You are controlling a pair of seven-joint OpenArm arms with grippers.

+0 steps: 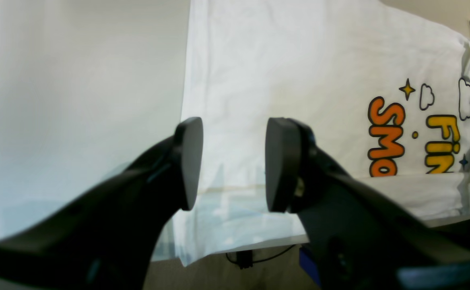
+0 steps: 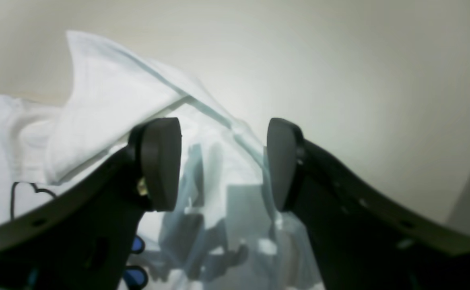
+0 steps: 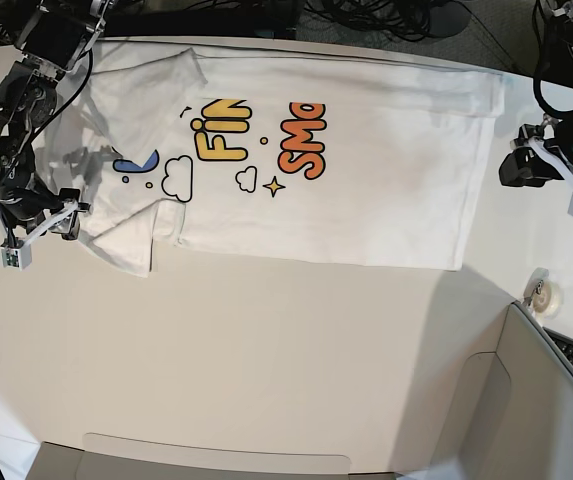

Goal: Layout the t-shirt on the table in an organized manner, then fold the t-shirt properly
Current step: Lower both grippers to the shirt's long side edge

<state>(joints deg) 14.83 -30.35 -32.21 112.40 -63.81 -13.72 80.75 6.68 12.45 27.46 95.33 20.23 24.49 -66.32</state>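
The t-shirt [image 3: 366, 190] lies spread print-up across the top of the frame on the table [image 3: 266, 350], one long fold made — more remain. Left pincer [image 3: 526, 165] and right pincer [image 3: 61, 215] both spread, holding nothing.

The t-shirt [image 3: 366, 180] lies on the table [image 3: 266, 350], across the top of the base view.

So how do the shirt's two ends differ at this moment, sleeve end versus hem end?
The sleeve end of the t-shirt is rumpled, one sleeve flipped across the print; the hem end lies flat and straight. The right gripper hovers at the sleeve end, the left gripper just off the hem end. Both ends rest on the table, ungripped; both grippers are open.
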